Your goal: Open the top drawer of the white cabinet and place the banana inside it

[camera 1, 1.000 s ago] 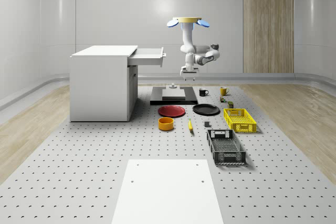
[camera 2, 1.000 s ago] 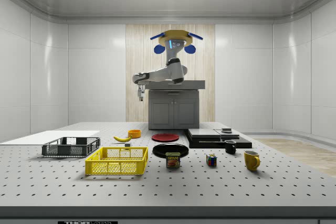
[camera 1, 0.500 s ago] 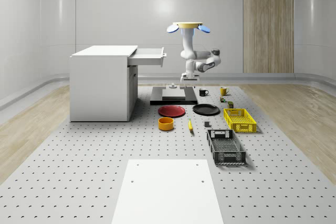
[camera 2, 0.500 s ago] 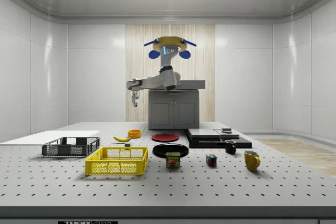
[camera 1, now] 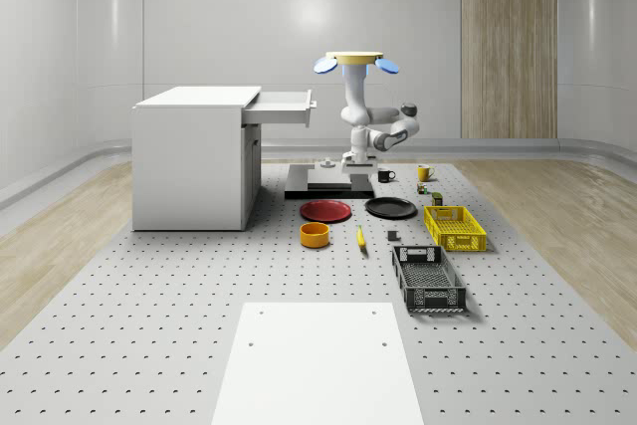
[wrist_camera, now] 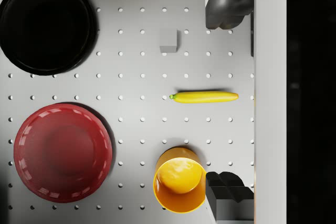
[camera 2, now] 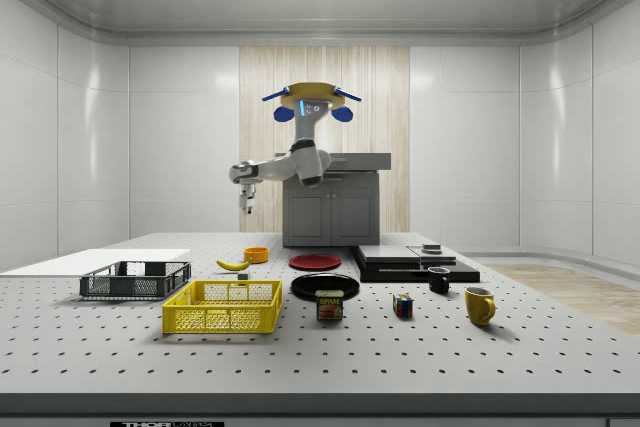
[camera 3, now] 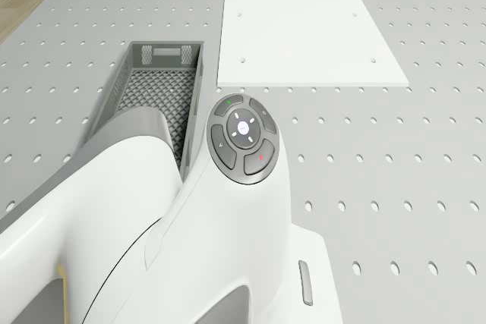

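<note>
The drone (camera 1: 356, 61) hovers above the bench (camera 1: 179, 325), beside the white cabinet (camera 1: 194, 158), whose top drawer (camera 1: 282, 106) stands pulled out. The gripper (camera 2: 244, 204) hangs open and empty, pointing down, high over the banana (wrist_camera: 205, 97). The banana lies flat on the bench between the orange bowl (wrist_camera: 180, 183) and a small grey block (wrist_camera: 168, 40).

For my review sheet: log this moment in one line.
drawer: open | banana: on table | drone: hovering above table | pincer: open, above banana
</note>
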Controlling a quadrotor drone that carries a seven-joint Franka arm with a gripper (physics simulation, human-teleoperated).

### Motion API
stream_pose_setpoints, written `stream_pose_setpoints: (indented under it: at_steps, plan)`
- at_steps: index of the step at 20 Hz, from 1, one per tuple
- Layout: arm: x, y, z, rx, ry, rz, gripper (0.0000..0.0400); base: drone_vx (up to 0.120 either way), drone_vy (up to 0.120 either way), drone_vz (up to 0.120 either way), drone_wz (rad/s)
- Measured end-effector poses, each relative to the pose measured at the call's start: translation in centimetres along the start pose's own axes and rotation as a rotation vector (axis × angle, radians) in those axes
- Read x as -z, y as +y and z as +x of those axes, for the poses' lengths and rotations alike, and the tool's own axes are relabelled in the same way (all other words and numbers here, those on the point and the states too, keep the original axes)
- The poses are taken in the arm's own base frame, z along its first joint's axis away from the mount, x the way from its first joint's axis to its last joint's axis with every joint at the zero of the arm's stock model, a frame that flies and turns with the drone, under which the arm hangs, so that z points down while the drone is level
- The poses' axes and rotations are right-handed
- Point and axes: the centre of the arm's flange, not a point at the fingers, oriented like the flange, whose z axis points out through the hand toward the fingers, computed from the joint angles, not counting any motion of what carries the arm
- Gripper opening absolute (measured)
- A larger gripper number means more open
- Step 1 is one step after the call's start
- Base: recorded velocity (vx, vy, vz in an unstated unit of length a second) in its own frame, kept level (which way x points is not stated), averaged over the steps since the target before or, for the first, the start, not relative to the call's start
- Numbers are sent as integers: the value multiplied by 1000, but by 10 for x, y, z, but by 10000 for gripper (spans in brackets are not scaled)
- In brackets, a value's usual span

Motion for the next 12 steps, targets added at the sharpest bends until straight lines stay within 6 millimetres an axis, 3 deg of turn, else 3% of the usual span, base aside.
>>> stream_pose_setpoints:
  at_steps: [3, 8, 12]
  plan:
    - [0, 0, 0, 0, 0, 0, 400, 120, 0, -120, 0]
    - [0, 0, 0, 0, 0, 0, 400, 120, 112, -120, 0]
    - [0, 0, 0, 0, 0, 0, 400, 120, 0, -120, 0]
